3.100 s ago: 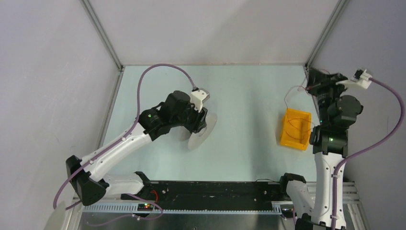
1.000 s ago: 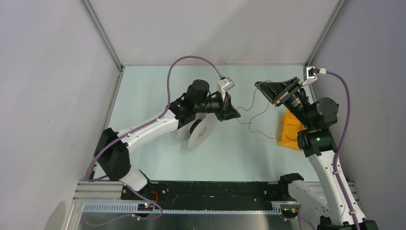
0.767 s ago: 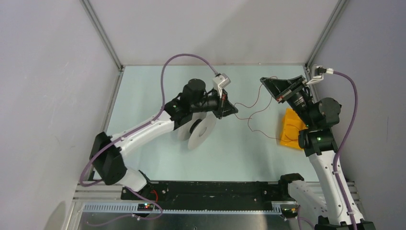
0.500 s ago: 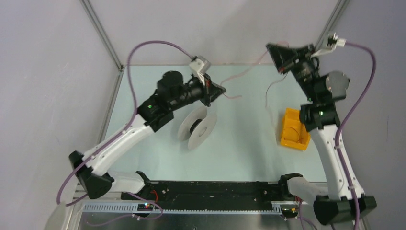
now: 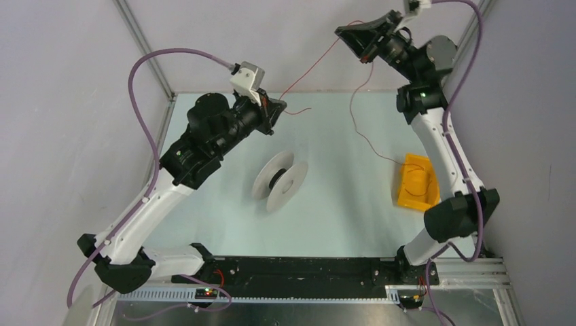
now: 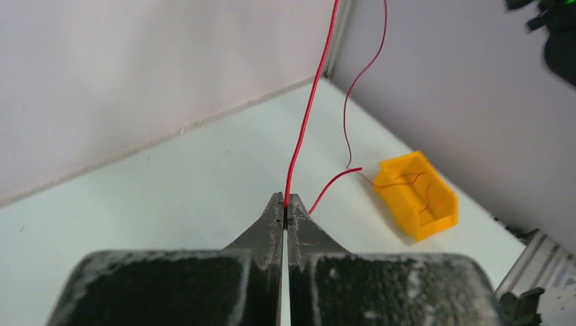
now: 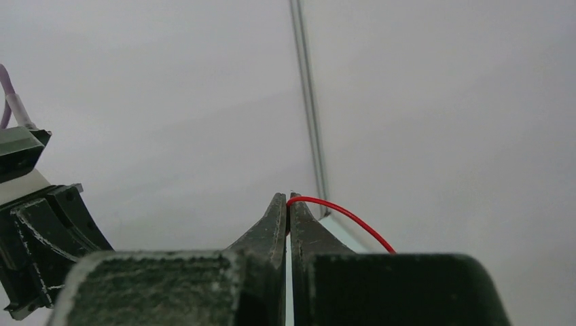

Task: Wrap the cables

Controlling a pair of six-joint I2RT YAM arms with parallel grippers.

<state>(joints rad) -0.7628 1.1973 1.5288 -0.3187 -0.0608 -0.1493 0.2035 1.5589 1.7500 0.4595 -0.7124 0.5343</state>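
Note:
The cable is one thin red wire [image 5: 309, 68]. It runs taut from my left gripper [image 5: 281, 105] up to my right gripper [image 5: 339, 32], both held high over the far half of the table. Both are shut on it. In the left wrist view the wire [image 6: 309, 109] leaves the pinched tips of the left gripper [image 6: 285, 201], and a short tail [image 6: 333, 180] curls off to the right. In the right wrist view the wire [image 7: 339, 210] arcs out of the closed right gripper [image 7: 288, 201]. A slack length [image 5: 353, 112] hangs down to the yellow bin [image 5: 416, 182]. The white spool [image 5: 280, 180] lies on the table below the left gripper, apart from it.
The yellow bin [image 6: 414, 193] sits near the right wall with wire curls inside. Grey walls and metal corner posts [image 5: 146, 51] close the back and sides. Thick purple cables [image 5: 149, 68] loop off both arms. The black rail [image 5: 299, 268] runs along the near edge.
Both arms have risen and swung toward the back wall. The wire, sagging loosely between the raised grippers a second ago, is now pulled straight between them. The spool has not moved.

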